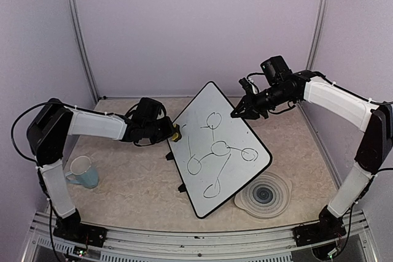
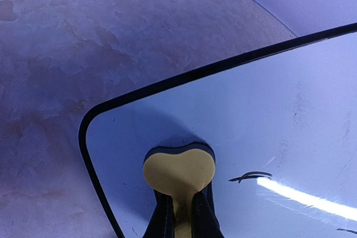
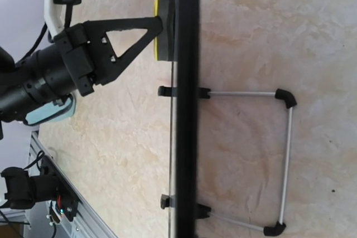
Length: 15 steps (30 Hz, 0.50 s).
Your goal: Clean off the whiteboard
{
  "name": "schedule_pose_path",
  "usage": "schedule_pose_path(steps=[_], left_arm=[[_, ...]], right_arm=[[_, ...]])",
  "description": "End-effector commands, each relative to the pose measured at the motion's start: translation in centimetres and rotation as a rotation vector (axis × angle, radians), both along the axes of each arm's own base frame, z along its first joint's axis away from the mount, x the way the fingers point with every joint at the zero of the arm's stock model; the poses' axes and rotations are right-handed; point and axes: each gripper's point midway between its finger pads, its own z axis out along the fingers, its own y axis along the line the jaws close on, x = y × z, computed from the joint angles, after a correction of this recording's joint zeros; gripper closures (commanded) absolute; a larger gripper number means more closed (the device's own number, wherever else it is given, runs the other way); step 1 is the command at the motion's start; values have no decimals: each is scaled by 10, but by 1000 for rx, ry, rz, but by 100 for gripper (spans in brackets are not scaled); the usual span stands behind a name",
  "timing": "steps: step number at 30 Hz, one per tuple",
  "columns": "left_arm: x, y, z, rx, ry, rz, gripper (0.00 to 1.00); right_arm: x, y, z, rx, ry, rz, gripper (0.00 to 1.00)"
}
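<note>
The whiteboard stands tilted on its feet in mid-table, with black loops and lines drawn on it. My left gripper is shut on a yellow eraser and presses it against the board's left edge. In the left wrist view the eraser lies flat on the board near a rounded corner, with the gripper behind it and a short black stroke just to its right. My right gripper grips the board's upper right edge. The right wrist view shows the board edge-on.
A light blue mug stands on the left of the table. A round grey ringed plate lies by the board's near right corner. The board's wire stand rests behind it. Booth walls close the back and sides.
</note>
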Motion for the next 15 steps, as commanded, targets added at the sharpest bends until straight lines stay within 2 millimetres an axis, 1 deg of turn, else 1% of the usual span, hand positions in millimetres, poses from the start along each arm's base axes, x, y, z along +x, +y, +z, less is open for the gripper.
schedule_pose_path(steps=[1,3,5,8,10,12,14,15], left_arm=[[-42,-29,-35,105,101,-175,100],[-39,-56,-2,87,24,-231,100],[-36,-77,23,54,-22,-267,100],[-30,-92,44,4,-50,-274,100],[-24,-97,53,-21,-62,-271,100],[-19,-99,55,-36,-63,-268,100],[-13,-94,49,-38,-49,-248,100],[-11,-87,40,-34,-24,-226,100]], right_arm=[[-8,10,17,33,-140,111,100],[-8,11,16,34,-139,112,100],[-8,12,16,37,-136,117,100],[-8,13,15,40,-134,120,100],[-8,13,16,41,-134,120,100],[-8,13,16,42,-136,118,100],[-8,12,15,38,-134,115,100],[-7,12,15,38,-134,113,100]])
